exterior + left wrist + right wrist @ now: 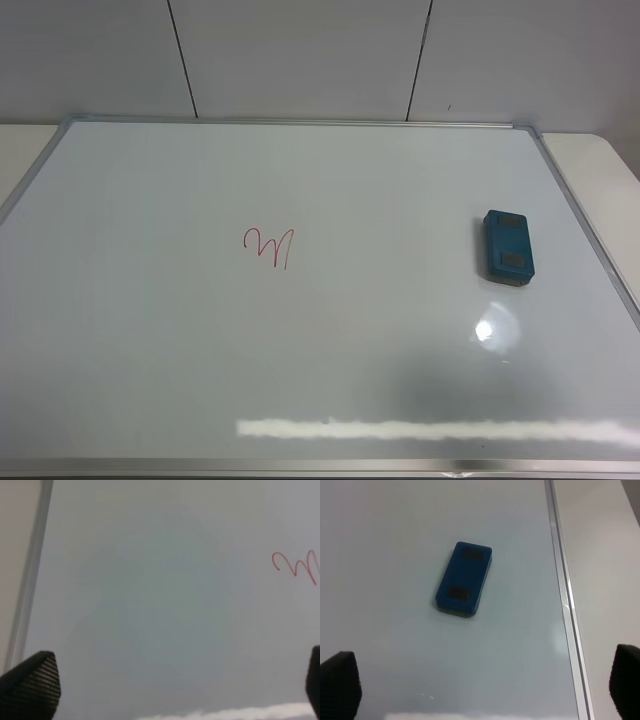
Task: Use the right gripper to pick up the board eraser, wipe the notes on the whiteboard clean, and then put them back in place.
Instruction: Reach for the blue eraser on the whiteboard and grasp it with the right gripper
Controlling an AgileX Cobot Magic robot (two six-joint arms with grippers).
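Note:
The whiteboard (300,350) fills most of the exterior high view. The red notes (268,245) sit left of its middle; they also show at the edge of the left wrist view (300,567). The teal board eraser (508,246) lies flat on the board near its right frame, and shows in the right wrist view (464,578). Neither arm shows in the exterior high view. My right gripper (485,687) is open, its fingertips (340,682) wide apart above the board, short of the eraser and not touching it. My left gripper (170,685) is open over bare board, empty.
The board's silver frame (562,595) runs just right of the eraser, with beige table (600,165) beyond it. A white panelled wall (300,60) stands behind the board. A bright light reflection (440,428) lies along the board's near edge.

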